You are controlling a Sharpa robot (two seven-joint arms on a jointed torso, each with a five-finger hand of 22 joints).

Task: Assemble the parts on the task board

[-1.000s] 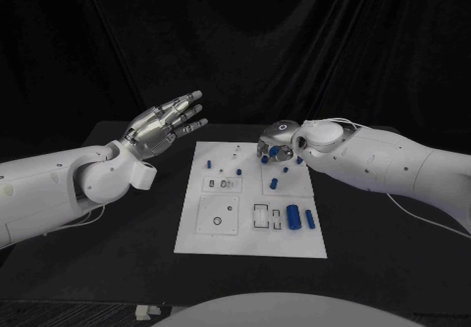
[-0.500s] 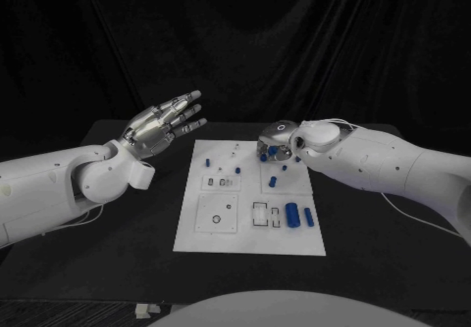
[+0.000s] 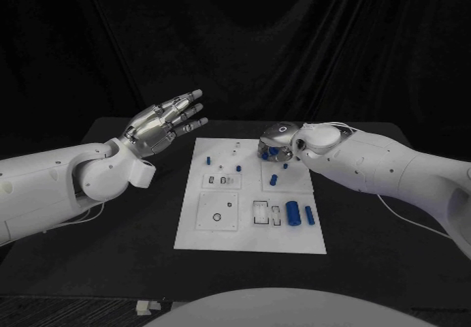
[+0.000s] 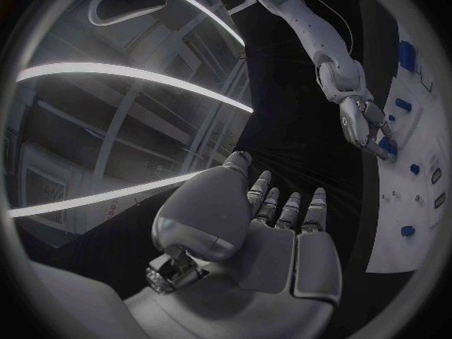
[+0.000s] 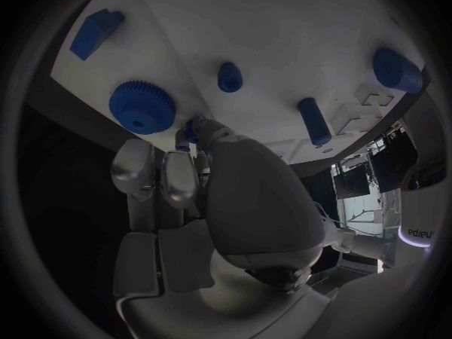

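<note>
Black table (image 3: 118,231), dark curtain (image 3: 295,54) behind

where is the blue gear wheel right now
In the right wrist view the blue toothed gear wheel lies flat on the white task board near its edge, just beyond the right hand's fingertips.

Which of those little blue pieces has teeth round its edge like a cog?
The blue gear, the round flat piece with a toothed rim and a centre hole, lying on the task board beside the right robot hand. The other blue pieces are smooth pegs and blocks.
</note>
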